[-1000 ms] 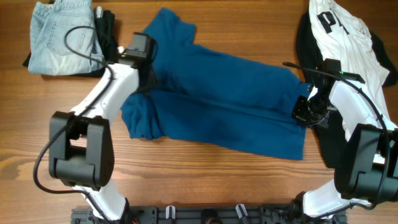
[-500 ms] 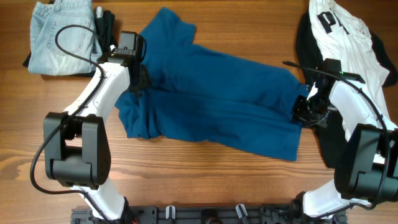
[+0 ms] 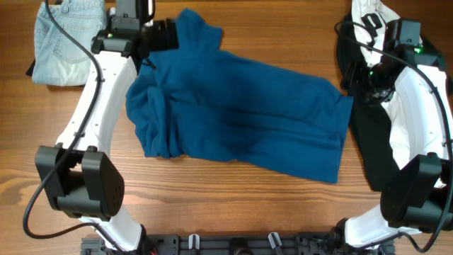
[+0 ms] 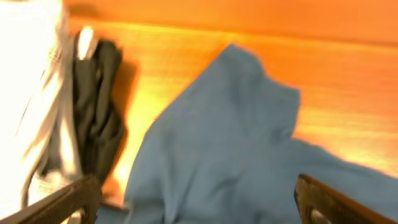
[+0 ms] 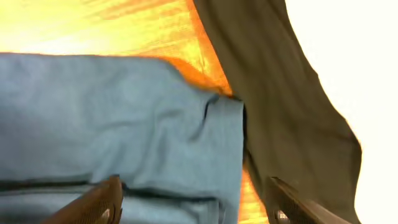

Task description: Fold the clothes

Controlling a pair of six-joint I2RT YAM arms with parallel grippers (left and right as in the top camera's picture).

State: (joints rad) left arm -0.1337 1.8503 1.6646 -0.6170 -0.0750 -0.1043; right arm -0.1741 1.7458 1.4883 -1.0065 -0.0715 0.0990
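Note:
The dark-blue shirt (image 3: 241,113) lies spread across the middle of the table, its left edge bunched into folds. My left gripper (image 3: 166,34) hangs open over the shirt's far left sleeve, and the left wrist view shows blue cloth (image 4: 236,143) below the gripper (image 4: 196,205) with nothing held. My right gripper (image 3: 362,74) is open above the shirt's right edge. In the right wrist view the shirt's hem corner (image 5: 124,118) lies between the spread fingers of that gripper (image 5: 199,205), untouched, next to black fabric (image 5: 286,106).
Pale denim jeans (image 3: 67,39) and a black piece (image 3: 122,28) lie at the far left. A white printed shirt (image 3: 369,10) lies on black cloth (image 3: 364,134) at the far right. Bare wooden table (image 3: 233,198) runs along the near side.
Both grippers have opened, let go of the blue shirt and moved toward the table's far side. The shirt's left part has shifted left and bunched up.

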